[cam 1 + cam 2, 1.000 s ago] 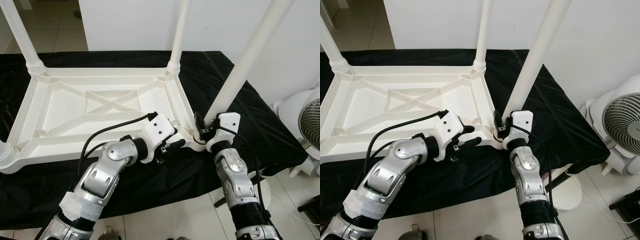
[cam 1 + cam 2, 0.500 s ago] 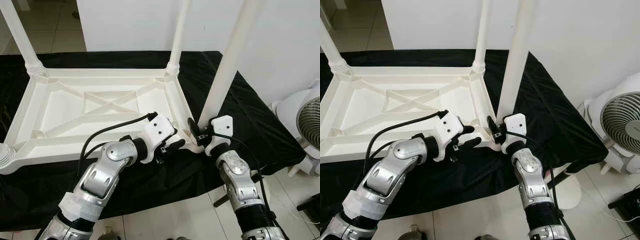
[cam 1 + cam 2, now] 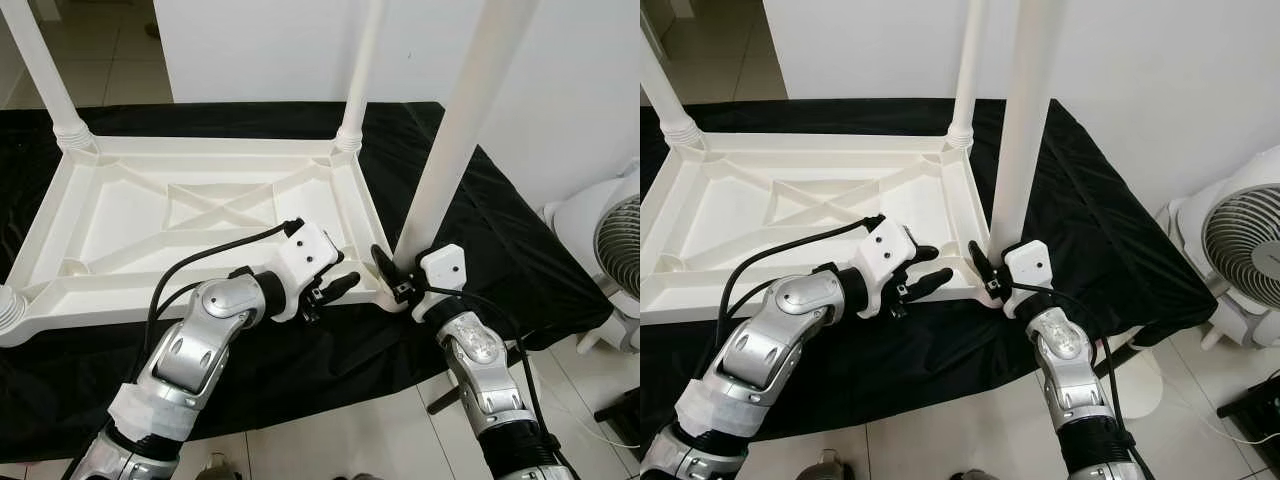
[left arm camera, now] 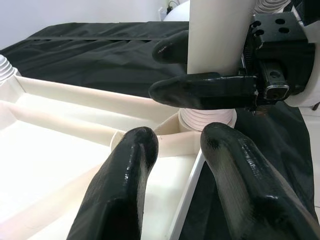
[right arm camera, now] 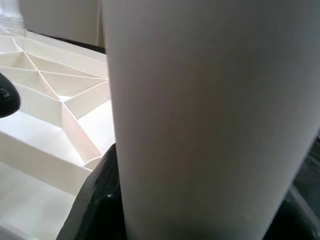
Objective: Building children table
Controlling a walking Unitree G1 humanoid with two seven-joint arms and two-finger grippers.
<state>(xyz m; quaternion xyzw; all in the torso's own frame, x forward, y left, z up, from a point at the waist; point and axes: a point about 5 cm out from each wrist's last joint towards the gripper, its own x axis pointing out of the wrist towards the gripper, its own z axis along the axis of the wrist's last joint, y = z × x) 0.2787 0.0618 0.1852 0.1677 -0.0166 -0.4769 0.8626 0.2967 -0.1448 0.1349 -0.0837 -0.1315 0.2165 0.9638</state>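
**Right end effector clamped on near-right leg of upturned white table**

White plastic children's table top (image 3: 190, 215) lies upside down on a black cloth (image 3: 500, 230), ribbed underside up. No brand, label or writing readable on any part. Long white plastic leg (image 3: 455, 140) stands upright in the near-right corner socket; two more white legs (image 3: 355, 70) stand in the far corners. Right end effector (image 3: 987, 272) grasps that near-right leg low down, black fingers on either side just above the ribbed collar. Left end effector (image 3: 330, 288) hovers at the near rim beside that corner, fingers (image 4: 125, 190) parted, holding nothing, possibly brushing the rim, hard to tell. White fan (image 3: 1245, 245) stands on the tiled floor at the robot's right.
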